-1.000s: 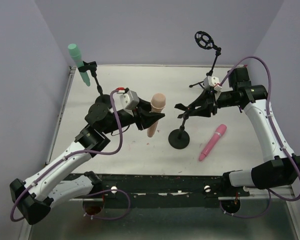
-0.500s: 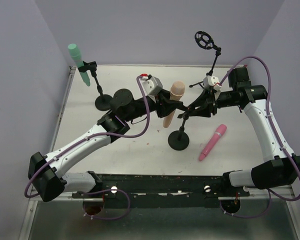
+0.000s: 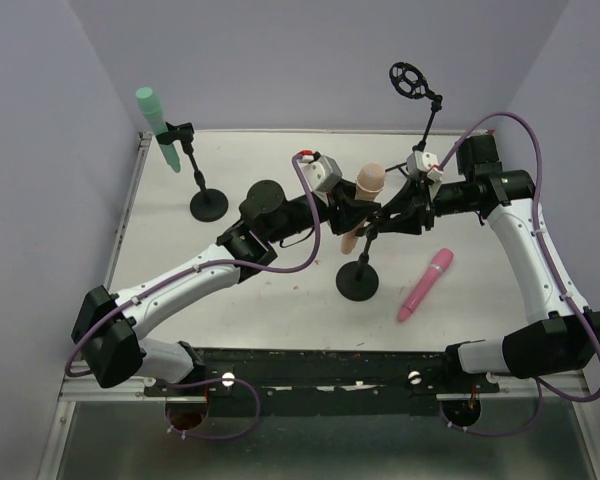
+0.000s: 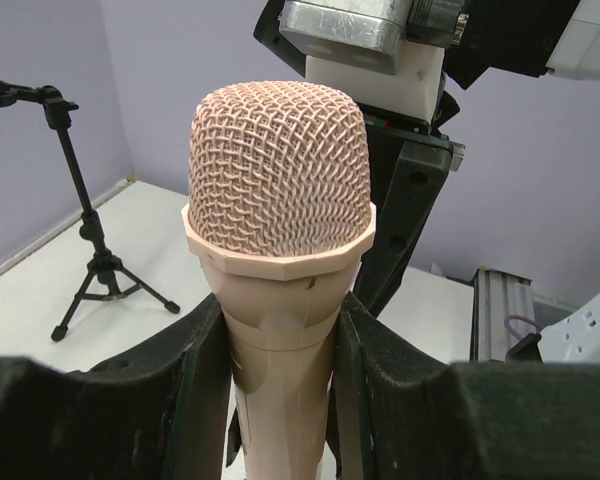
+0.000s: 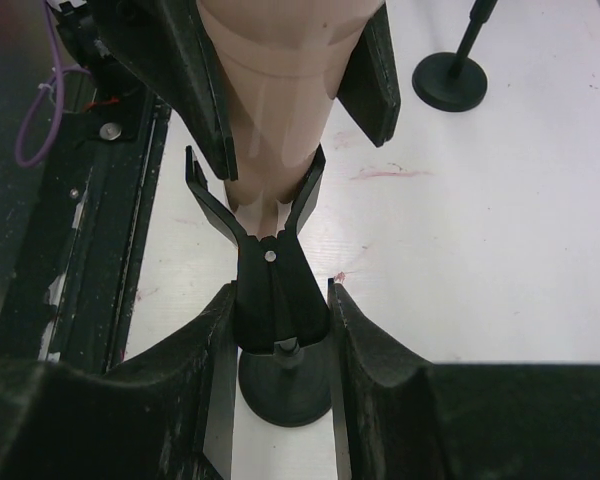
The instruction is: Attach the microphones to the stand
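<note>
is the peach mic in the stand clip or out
Partly in: the tapered end of the peach plastic microphone sits between prongs of the black forked clip; seated fully, cannot tell.

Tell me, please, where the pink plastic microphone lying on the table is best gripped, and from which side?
Grip the slim pink plastic microphone around its middle, coming straight down from above and closing across its width. It lies flat and diagonal on the white table, with bare surface along both long sides. The thin tapering tail would likely slip.
</note>
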